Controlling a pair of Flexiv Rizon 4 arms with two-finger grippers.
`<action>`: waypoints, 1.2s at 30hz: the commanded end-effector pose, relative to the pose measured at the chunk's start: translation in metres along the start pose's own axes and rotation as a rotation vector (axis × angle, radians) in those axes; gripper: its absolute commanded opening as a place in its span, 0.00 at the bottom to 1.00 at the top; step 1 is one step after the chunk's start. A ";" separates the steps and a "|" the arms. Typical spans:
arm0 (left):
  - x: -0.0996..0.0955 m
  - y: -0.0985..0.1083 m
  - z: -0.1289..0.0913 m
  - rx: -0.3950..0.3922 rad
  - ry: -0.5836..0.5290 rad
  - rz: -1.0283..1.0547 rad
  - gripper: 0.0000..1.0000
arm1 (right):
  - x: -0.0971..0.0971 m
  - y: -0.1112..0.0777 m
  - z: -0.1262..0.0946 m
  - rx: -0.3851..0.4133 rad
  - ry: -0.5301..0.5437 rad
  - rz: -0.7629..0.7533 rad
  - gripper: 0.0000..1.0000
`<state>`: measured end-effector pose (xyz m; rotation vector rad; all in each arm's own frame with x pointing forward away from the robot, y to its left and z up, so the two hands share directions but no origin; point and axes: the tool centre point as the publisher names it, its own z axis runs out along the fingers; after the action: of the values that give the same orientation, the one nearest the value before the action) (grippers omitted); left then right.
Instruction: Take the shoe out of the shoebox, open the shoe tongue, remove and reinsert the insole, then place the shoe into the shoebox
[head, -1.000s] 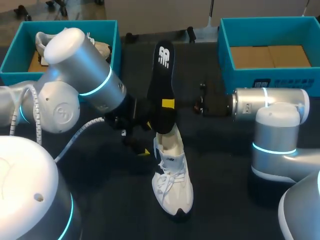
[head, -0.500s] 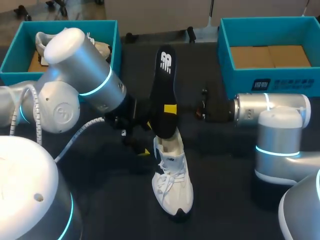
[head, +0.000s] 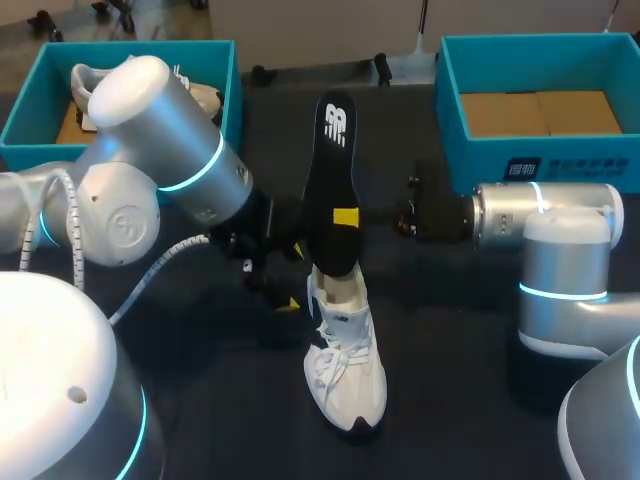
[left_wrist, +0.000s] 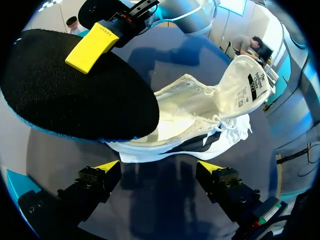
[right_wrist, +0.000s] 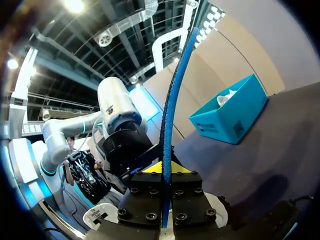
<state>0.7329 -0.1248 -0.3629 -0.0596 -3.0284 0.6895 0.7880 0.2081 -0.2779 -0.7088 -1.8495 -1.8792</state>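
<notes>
1. In the head view the insole (head: 330, 185)'s lower end covers the shoe (head: 345, 370)'s heel, so you can't see it.
2. Your left arm (head: 165, 130) hides part of the second shoe (head: 85, 80) in the far left box (head: 20, 110).
3. The far right box (head: 447, 100) is cut off at the head view's edge.
4. From the right wrist, the right gripper (right_wrist: 166, 170)'s block hides the middle of the shoe.

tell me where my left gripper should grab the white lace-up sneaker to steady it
Probably the laced midfoot, from above, one finger on each side wall: the white lace-up sneaker stands upright on its sole, and the black foam insole occupies its heel end.
</notes>
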 end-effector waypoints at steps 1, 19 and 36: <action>0.000 0.001 0.000 0.001 0.001 0.001 1.00 | -0.002 -0.003 0.002 0.004 0.002 -0.027 0.00; 0.000 0.001 0.000 0.001 0.001 0.001 1.00 | -0.001 -0.014 0.008 0.023 0.021 -0.093 0.00; 0.000 0.001 0.000 0.001 0.001 0.001 1.00 | 0.003 -0.019 0.004 0.046 0.006 -0.113 0.00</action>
<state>0.7330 -0.1248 -0.3629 -0.0596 -3.0283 0.6895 0.7763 0.2118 -0.2934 -0.5899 -1.9517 -1.9060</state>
